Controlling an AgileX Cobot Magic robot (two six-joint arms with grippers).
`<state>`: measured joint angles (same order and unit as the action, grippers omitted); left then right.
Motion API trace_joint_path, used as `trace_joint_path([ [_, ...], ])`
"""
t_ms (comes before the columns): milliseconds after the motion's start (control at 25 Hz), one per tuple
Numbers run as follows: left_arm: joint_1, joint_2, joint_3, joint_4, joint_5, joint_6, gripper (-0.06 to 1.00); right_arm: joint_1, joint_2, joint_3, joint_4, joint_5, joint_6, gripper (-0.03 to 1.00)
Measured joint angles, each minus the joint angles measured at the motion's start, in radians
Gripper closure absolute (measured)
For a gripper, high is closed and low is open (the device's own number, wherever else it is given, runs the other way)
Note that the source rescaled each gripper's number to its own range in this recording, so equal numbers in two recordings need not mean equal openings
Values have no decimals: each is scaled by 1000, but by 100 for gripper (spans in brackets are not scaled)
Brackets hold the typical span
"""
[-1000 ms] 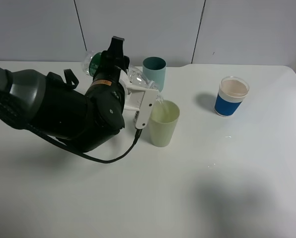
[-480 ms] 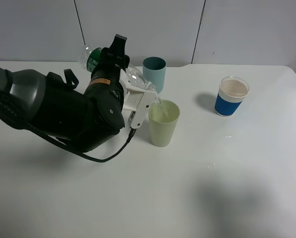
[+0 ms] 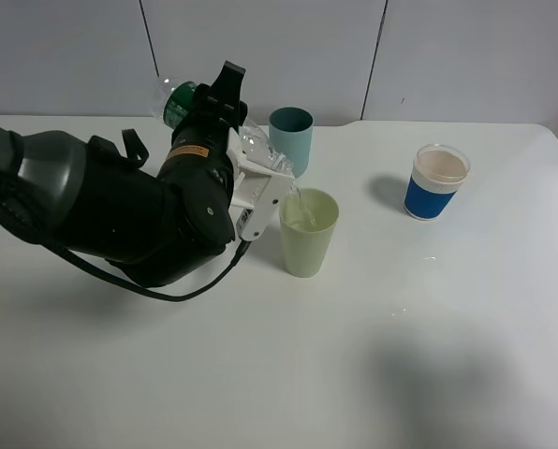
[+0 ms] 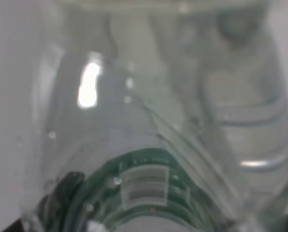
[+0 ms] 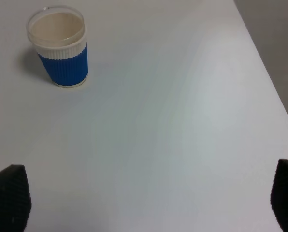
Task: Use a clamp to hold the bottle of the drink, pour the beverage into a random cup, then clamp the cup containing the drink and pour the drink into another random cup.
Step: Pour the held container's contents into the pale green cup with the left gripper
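On the table (image 3: 373, 374) three cups stand apart. The near cup (image 3: 308, 245) sits about the middle. The rear cup (image 3: 291, 140) stands behind it, slightly to the left, toward the back edge. The right cup (image 3: 435, 184) stands well to the right, farther back than the near cup. The left arm (image 3: 110, 215) lies across the table's left half. Its end effector (image 3: 249, 159), just left of the near cup, carries the bottle (image 3: 173, 99) tilted, base up toward the back left, mouth down over the near cup's rim, beside the rear cup.
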<state>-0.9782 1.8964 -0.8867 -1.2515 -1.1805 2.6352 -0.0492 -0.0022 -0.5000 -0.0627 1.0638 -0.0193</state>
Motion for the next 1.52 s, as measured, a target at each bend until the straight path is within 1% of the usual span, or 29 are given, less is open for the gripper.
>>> trace_joint_path([
  [440, 0, 0, 0, 33, -28, 18, 87, 0, 0, 0, 0, 0, 0, -3],
  [600, 0, 0, 0, 41, -28, 68, 87, 0, 0, 0, 0, 0, 0, -3],
  [760, 0, 0, 0, 42, -28, 142, 87, 0, 0, 0, 0, 0, 0, -3],
  [880, 0, 0, 0, 49, -28, 167, 87, 0, 0, 0, 0, 0, 0, -3],
  [1120, 0, 0, 0, 120, -28, 180, 87, 0, 0, 0, 0, 0, 0, -3],
  [1240, 0, 0, 0, 174, -28, 181, 87, 0, 0, 0, 0, 0, 0, -3],
  [1480, 0, 0, 0, 220, -28, 181, 87, 0, 0, 0, 0, 0, 0, -3],
  [1520, 0, 0, 0, 238, -28, 181, 87, 0, 0, 0, 0, 0, 0, -3],
])
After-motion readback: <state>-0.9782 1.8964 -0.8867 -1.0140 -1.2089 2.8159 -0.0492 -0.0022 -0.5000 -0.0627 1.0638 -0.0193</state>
